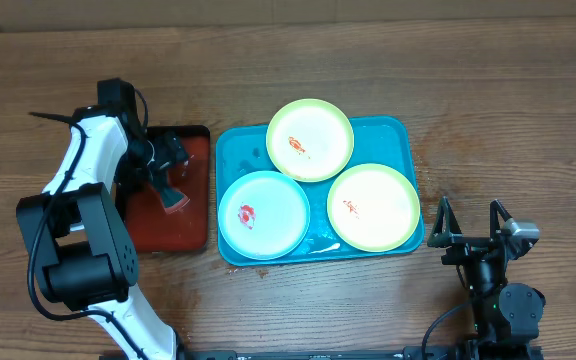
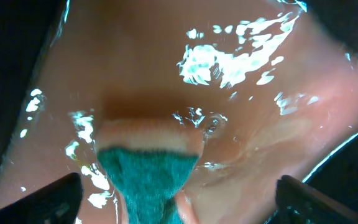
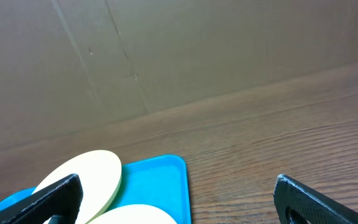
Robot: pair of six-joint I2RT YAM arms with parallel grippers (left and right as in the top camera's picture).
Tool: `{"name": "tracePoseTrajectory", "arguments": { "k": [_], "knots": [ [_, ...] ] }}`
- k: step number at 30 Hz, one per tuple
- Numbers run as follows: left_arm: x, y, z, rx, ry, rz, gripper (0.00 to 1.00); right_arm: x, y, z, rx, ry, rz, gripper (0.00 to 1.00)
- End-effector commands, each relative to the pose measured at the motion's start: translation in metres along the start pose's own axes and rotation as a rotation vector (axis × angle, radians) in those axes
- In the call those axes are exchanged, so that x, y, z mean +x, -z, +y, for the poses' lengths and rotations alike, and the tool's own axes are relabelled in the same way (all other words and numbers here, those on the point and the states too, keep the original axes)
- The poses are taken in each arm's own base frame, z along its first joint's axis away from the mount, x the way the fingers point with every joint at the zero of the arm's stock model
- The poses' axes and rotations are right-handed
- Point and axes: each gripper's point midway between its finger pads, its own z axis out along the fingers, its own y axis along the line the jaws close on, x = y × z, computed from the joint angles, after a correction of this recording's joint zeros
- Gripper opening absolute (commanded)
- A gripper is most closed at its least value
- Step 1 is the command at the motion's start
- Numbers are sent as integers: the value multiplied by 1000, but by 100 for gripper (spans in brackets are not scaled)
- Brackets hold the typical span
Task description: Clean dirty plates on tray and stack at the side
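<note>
The cyan tray holds three plates. A yellow-green plate is at the back, a second yellow-green plate at the front right, and a light blue plate at the front left. Each has a red smear. My left gripper is open low over the dark red tray. In the left wrist view its fingers stand wide on either side of a teal-topped sponge lying on the wet tray floor. My right gripper is open and empty, to the right of the cyan tray.
The dark red tray lies just left of the cyan tray, touching or nearly touching it. Water glistens on its floor. A cardboard wall stands behind the wooden table. The right wrist view shows two yellow-green plates.
</note>
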Motion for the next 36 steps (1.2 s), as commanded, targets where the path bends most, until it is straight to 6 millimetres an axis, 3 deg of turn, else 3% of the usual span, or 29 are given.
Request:
{"name": "tracePoseTrajectory", "arguments": {
  "k": [1, 4, 8, 13, 16, 18, 22, 26, 36],
  "knots": [
    [10, -6, -3, 10, -10, 38, 94, 1, 0, 0, 0, -7, -5, 100],
    [24, -16, -3, 0, -22, 69, 95, 1, 0, 0, 0, -7, -5, 100],
    [33, -28, -3, -6, -37, 73, 75, 1, 0, 0, 0, -7, -5, 100],
    [33, -32, 0, -13, -37, 62, 65, 1, 0, 0, 0, -7, -5, 100],
    [27, -32, 6, -50, -40, 34, 22, 1, 0, 0, 0, -7, -5, 100],
    [24, -32, 10, -74, -39, 21, 11, 1, 0, 0, 0, -7, -5, 100],
    [16, -27, 15, -90, -37, 1, 4, 1, 0, 0, 0, -7, -5, 100],
    [10, -10, 11, -92, -34, 9, 4, 1, 0, 0, 0, -7, -5, 100],
    [-3, 86, -12, -60, -35, 38, 4, 1, 0, 0, 0, -7, -5, 100]
  ]
}}
